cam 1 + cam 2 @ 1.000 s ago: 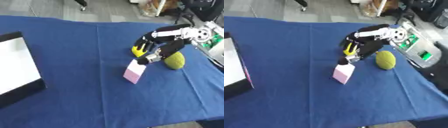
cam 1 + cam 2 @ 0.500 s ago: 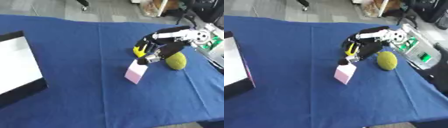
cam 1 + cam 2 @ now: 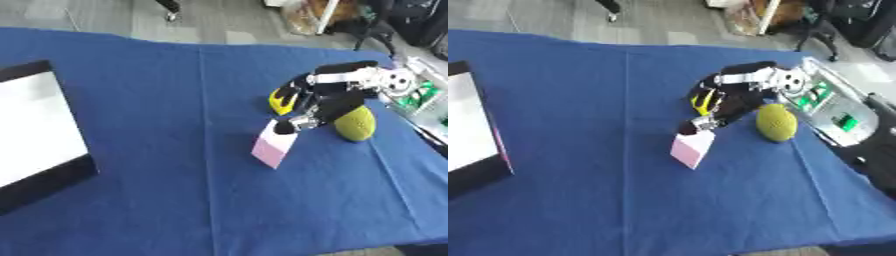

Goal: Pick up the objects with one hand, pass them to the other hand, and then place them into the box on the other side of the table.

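A small pink box [image 3: 274,146] stands tilted on the blue table right of centre. My right hand [image 3: 325,104] comes in from the right and hangs over the box's upper right corner, its fingertips [image 3: 285,128] touching or just above that corner. The fingers curl downward, and I cannot tell whether they grip the box. A yellow and black object [image 3: 283,99] lies just behind the hand, partly hidden by it. An olive-green rounded object [image 3: 355,124] lies right of the hand. The white-bottomed box with a black rim [image 3: 35,134] sits at the left edge. My left hand is not in view.
The blue table [image 3: 175,200] runs on well to the right of the green object. Over it reaches my light-coloured right forearm with green parts [image 3: 836,110]. Chairs and floor show past the far edge.
The whole picture has shifted slightly between frames. My right hand has lowered a little toward the pink box's top corner; the other objects keep their places.
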Motion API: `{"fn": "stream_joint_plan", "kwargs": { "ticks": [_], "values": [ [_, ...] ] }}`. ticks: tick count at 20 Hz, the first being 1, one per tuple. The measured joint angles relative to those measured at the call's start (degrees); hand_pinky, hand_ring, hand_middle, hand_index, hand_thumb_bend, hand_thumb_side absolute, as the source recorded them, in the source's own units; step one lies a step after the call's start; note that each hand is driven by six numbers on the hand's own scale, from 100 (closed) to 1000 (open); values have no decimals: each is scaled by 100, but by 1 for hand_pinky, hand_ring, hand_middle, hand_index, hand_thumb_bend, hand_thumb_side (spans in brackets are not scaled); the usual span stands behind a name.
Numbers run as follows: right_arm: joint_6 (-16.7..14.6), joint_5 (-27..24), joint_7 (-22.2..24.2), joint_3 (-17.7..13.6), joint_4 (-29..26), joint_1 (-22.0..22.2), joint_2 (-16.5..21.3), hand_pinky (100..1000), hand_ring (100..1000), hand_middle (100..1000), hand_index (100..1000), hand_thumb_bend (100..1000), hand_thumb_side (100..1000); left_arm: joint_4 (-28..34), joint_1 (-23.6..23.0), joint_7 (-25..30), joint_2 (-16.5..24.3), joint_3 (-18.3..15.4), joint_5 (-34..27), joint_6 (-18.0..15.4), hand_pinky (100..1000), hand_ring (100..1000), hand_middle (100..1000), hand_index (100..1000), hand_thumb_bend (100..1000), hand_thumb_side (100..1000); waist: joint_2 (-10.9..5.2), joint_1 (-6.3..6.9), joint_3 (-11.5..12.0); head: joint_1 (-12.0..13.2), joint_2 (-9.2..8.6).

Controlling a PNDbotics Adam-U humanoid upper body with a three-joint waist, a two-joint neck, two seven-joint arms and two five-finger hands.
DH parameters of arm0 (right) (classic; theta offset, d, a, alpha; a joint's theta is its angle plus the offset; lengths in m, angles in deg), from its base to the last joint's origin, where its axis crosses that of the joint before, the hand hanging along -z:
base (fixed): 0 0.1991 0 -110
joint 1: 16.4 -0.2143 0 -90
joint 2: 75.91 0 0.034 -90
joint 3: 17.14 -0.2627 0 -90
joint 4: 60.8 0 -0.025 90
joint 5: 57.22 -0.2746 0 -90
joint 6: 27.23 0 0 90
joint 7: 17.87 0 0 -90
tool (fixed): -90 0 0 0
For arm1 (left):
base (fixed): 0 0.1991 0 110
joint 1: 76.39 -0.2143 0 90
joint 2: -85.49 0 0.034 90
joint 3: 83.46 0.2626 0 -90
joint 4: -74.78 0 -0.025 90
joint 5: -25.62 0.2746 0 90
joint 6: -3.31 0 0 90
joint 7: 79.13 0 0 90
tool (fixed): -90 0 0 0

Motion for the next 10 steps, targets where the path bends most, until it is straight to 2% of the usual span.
{"fn": "stream_joint_plan", "kwargs": {
  "ticks": [10],
  "values": [
    [138,226,-138,31,13,125,-60,817,823,828,928,589,657,0,17,10,-1,1,30,12,1000,915,721,722,149,814,3,-18,46,-57,0]
  ]
}}
